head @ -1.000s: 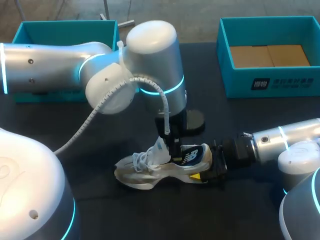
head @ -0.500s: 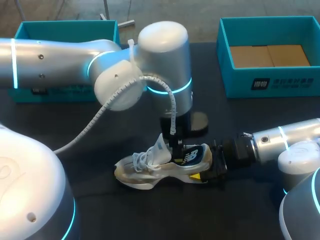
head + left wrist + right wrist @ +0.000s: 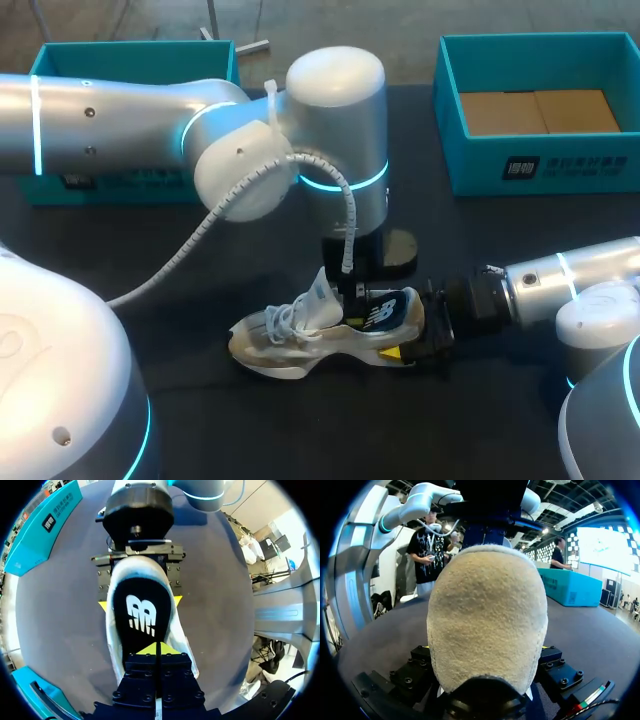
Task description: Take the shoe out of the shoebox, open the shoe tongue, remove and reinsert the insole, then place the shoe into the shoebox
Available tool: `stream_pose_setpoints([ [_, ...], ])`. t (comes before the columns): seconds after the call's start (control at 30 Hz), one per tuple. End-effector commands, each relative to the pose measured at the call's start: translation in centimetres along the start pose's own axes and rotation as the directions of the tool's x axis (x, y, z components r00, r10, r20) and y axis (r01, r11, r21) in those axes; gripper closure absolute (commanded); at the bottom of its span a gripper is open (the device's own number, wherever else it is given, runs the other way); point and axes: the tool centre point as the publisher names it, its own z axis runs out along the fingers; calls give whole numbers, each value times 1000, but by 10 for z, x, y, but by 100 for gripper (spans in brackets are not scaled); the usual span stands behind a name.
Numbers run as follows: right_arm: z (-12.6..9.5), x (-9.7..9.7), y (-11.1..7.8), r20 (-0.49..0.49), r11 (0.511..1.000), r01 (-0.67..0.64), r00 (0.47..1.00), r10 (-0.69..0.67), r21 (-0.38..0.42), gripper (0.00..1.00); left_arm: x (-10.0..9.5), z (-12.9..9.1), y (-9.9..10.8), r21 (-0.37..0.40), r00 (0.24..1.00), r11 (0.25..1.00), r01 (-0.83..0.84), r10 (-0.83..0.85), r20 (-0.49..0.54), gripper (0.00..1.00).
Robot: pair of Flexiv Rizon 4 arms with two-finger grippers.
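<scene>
Shoe (image 3: pixel 300 340) out of shoebox (image 3: pixel 540 165), lying lower centre, heel clamped by right gripper (image 3: pixel 412 335). Left gripper (image 3: pixel 156 649) pinched closed on insole (image 3: pixel 142 615), apparently mid-cycle. Reboxing not yet done.

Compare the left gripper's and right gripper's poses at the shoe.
The left gripper points down into the shoe's opening; the right gripper lies level behind its heel. The left gripper hangs over the insole; the right gripper clamps the heel's sides. Both are at one shoe.

shoe (image 3: pixel 320 335) on table (image 3: pixel 250 430), shoebox (image 3: pixel 540 165) behind right
</scene>
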Motion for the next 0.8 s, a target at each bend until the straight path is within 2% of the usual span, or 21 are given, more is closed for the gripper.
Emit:
stream_pose_setpoints([
  [0.03, 2, 0, 1, -1, 1000, -1, 1000, 1, 6, 100, -5, 18, 8, 13, 1000, 1000, 2, -1, -19, 100],
  [0.23, 2, 0, 1, -1, 1000, -1, 1000, 1, 6, 100, -4, 36, 11, 34, 997, 999, -3, 5, -78, 100],
  [0.5, 2, 0, 1, -1, 1000, -1, 1000, 1, 6, 100, 7, 37, 9, 68, 996, 997, -26, 32, -84, 100],
  [0.53, 2, 0, 1, -1, 1000, -1, 1000, 1, 6, 100, 7, 37, 8, 71, 996, 997, -28, 34, -81, 82],
  [0.57, 2, 0, 1, -1, 1000, -1, 1000, 1, 6, 100, 7, 37, 7, 72, 997, 997, -28, 34, -75, 74],
  [0.8, 2, 0, 1, -1, 1000, -1, 1000, 1, 6, 100, 8, 39, -3, 85, 999, 996, -30, 34, -39, 60],
])
